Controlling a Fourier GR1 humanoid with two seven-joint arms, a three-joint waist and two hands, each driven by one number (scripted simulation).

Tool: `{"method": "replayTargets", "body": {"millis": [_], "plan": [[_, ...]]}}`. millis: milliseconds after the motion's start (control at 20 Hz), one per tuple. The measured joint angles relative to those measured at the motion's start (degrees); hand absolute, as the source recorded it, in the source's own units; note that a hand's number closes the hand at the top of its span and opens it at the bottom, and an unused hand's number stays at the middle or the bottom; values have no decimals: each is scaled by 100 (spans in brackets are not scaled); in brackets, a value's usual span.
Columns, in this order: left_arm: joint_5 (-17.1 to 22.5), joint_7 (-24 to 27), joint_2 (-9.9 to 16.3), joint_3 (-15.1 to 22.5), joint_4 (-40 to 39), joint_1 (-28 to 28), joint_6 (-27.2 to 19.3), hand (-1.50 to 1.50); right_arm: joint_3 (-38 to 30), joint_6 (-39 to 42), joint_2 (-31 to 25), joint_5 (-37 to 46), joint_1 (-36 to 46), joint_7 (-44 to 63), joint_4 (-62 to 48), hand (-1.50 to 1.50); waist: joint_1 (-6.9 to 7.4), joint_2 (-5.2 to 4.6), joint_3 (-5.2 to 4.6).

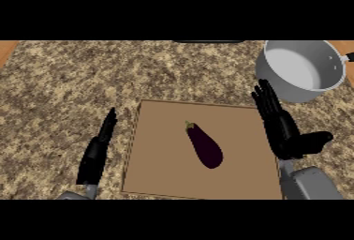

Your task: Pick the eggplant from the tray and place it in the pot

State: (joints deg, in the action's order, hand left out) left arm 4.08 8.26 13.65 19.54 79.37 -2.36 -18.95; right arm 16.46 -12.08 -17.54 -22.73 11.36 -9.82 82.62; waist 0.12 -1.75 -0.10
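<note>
A dark purple eggplant (204,146) lies near the middle of the flat brown tray (159,168), its green stem pointing away from me. A grey metal pot (301,69) stands at the far right of the counter, beyond the tray's corner. My right hand (280,126) is open at the tray's right edge, fingers straight and pointing away, thumb out to the right, a hand's width right of the eggplant. My left hand (97,150) is open just left of the tray, fingers straight. Neither hand touches the eggplant.
The speckled stone counter (69,79) stretches left and behind the tray. A dark object (207,41) shows partly at the far edge. Wooden strips show at the top corners.
</note>
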Motion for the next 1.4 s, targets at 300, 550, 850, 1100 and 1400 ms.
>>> {"method": "replayTargets", "body": {"millis": [300,550,850,1100,1400], "plan": [[29,-399,745,-612,51,30,30,0,349,-399,-668,653,97,1546,-142,150,81,158,-7],[150,-688,1089,-881,34,108,128,0,794,-1024,-1879,2587,339,1398,-129,-150,77,244,-41],[327,-1175,1441,-1244,326,154,319,0,1367,-1407,-2080,3907,86,2343,1305,-150,-29,226,-8],[347,-1217,1528,-1327,481,298,473,0,1670,-420,-2214,4248,570,3866,2101,-150,23,209,-6],[301,-1320,1469,-1305,538,206,544,0,1922,1094,-1753,3976,1829,5456,2091,-150,100,183,-5]]}}
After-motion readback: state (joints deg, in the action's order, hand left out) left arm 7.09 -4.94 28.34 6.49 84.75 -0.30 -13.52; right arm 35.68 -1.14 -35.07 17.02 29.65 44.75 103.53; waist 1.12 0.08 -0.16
